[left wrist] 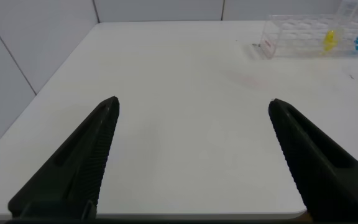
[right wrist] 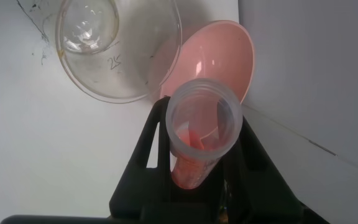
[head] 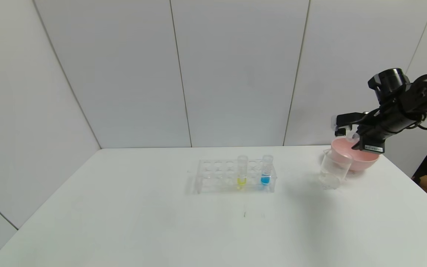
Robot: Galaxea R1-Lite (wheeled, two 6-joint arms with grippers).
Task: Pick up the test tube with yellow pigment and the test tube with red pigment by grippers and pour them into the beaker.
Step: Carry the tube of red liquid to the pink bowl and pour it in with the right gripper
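Note:
My right gripper [head: 344,126] is shut on the test tube with red pigment [right wrist: 201,134], held tilted in the air. Orange-red liquid sits in the tube's lower part, and its open mouth faces the wrist camera. It hangs above the back rim of the beaker [head: 334,168] and the front of the pink bowl. The beaker [right wrist: 117,50] looks nearly empty. The test tube with yellow pigment [head: 242,171] stands upright in the clear rack [head: 217,178] at mid-table. My left gripper [left wrist: 194,106] is open over bare table far from the rack, with nothing between its jaws.
A pink bowl [head: 363,158] stands just behind the beaker, near the table's right edge. A blue-liquid tube [head: 266,171] stands in the rack beside the yellow one. White walls close the back and left of the table.

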